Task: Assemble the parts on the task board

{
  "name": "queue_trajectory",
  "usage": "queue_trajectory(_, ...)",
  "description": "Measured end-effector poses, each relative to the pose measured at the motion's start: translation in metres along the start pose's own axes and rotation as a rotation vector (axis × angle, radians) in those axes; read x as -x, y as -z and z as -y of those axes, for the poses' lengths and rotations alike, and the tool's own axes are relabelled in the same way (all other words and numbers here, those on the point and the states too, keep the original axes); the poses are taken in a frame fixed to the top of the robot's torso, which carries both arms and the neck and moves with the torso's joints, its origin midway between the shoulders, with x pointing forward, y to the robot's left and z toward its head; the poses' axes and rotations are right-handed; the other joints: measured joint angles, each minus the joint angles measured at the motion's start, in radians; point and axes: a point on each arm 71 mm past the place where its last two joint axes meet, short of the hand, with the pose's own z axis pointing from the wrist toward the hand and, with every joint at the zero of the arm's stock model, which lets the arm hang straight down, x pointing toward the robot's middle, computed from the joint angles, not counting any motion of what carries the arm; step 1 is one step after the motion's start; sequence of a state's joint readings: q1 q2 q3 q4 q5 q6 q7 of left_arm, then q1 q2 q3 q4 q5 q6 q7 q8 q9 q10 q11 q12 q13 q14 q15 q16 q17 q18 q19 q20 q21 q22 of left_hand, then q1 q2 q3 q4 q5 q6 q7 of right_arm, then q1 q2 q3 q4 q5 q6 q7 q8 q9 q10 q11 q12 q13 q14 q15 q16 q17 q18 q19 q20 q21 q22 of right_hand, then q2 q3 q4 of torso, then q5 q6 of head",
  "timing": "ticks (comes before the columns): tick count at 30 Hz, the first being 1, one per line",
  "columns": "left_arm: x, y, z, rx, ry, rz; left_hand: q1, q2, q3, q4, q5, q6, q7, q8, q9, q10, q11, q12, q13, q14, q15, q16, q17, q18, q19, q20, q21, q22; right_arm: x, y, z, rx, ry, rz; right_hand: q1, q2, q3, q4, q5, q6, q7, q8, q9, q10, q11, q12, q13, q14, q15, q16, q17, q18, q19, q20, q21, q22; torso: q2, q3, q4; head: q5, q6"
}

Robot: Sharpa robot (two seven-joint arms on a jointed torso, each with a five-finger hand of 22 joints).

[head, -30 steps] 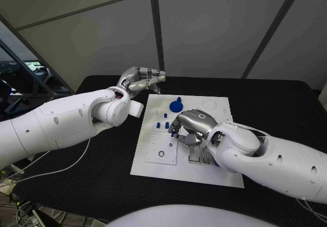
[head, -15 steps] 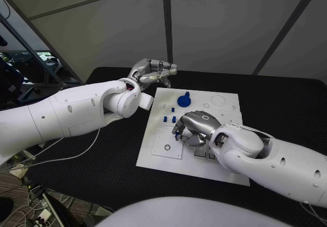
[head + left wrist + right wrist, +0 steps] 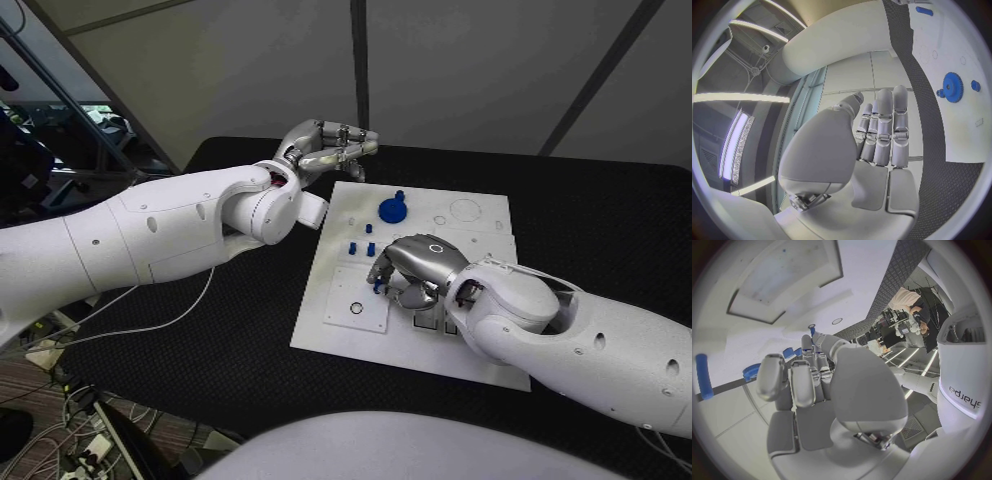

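A: Right hand [image 3: 415, 266] first: fingers curled down over the middle of the white board [image 3: 476, 360], tips close to a small blue peg [image 3: 378, 288]. Pinching it? Cannot tell, the fingers hide the contact.

B: Left hand [image 3: 329, 146]?

A: Raised beyond the board's far corner, fingers close together and nearly straight, nothing in it. Parked clear of the work, I'd guess, so the right arm has room.

B: OK, things, big to small.

A: Black table [image 3: 606, 215] under both arms. Board lies flat on it, under the right hand. Blue gear [image 3: 391, 210] with a small knob, beyond the right hand and on the near side of the left hand. Then a cluster of small blue pegs [image 3: 361, 247] just past the right fingertips, standing in the board, it seems. A black ring [image 3: 356, 310] to the hand's left, toward the robot.

B: Why is the hand there?

A: My read is it's working a peg into a seat near the slots. Gear untouched, so plenty left.
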State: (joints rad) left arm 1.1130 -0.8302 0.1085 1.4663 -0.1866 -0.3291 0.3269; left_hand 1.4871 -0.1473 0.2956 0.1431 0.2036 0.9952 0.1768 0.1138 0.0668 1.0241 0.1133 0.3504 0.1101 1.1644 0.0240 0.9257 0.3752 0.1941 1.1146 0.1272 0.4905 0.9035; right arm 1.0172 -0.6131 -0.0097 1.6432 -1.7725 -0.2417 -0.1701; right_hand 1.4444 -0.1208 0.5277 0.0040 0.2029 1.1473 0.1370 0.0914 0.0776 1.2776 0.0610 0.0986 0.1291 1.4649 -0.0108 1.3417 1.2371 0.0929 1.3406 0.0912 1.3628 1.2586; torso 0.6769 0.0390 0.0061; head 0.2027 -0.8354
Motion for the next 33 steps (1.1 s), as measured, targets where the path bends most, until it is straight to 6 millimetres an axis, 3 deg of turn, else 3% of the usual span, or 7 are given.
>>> queue_trajectory(33,0.0018,-0.0005,-0.0010,0.007,-0.001,0.004,0.000,0.000,0.003,-0.003,0.000,-0.004,0.004,0.000,0.000,-0.007,0.000,0.000,0.000,0.000,0.000,0.000,-0.002,0.000,0.000,0.000,0.000,-0.001,-0.0025,0.0022,0.0009,-0.002,0.023,-0.036,-0.009,-0.001,0.000,0.000,0.000,0.002,0.002,-0.004,0.001,0.003,0.004,0.000,0.000,0.000,0.000,0.000,0.000,0.000,0.007,0.000,0.008,0.009,-0.001,0.0002,0.0001,0.003,-0.005)
